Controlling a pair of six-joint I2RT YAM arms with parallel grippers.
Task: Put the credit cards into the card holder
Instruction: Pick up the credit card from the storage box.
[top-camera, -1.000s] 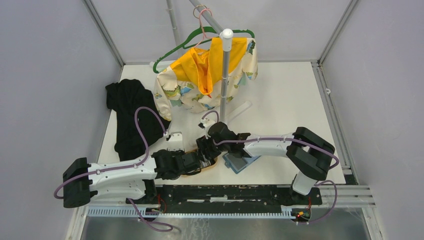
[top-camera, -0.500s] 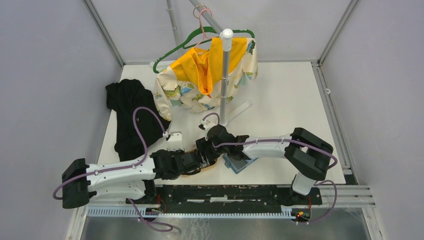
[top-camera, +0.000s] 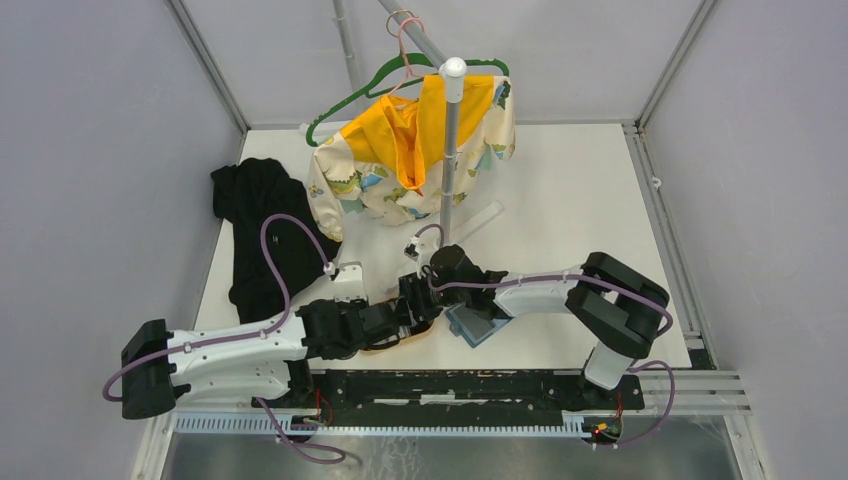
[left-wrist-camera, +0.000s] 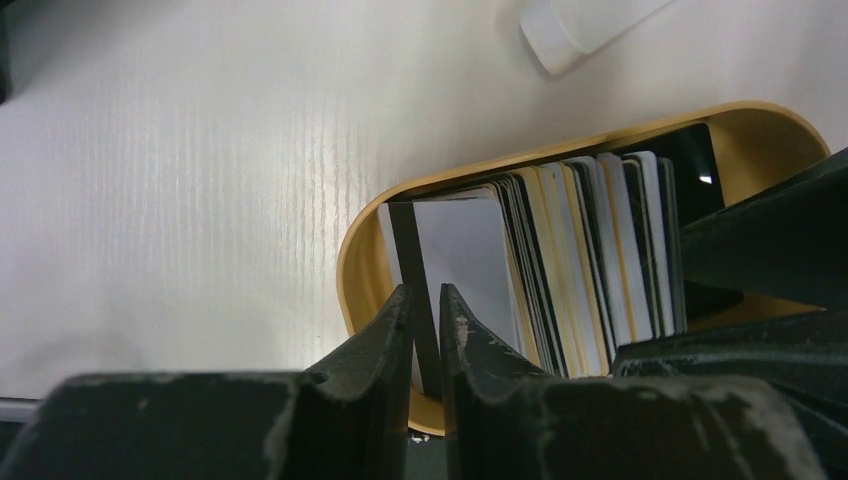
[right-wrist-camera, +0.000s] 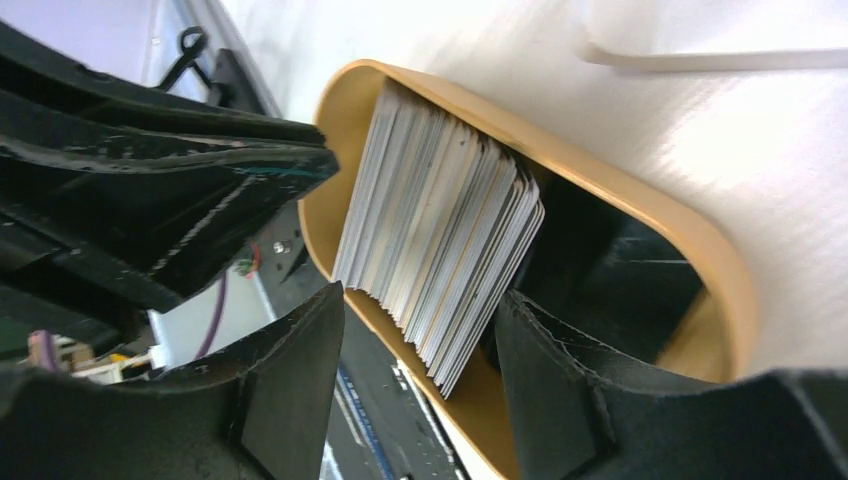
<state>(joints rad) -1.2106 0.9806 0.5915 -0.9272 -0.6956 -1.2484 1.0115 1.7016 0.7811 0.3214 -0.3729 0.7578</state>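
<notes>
Left claw nearly shut, empty; right claw spread, narrower than before.

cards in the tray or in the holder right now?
In the tray: the credit cards stand on edge in a row inside it, seen in both wrist views.

Robotics lab cell: plain grey walls and metal struts boxing in a white table; left arm and right arm bolted to a rail at bottom edge.
</notes>
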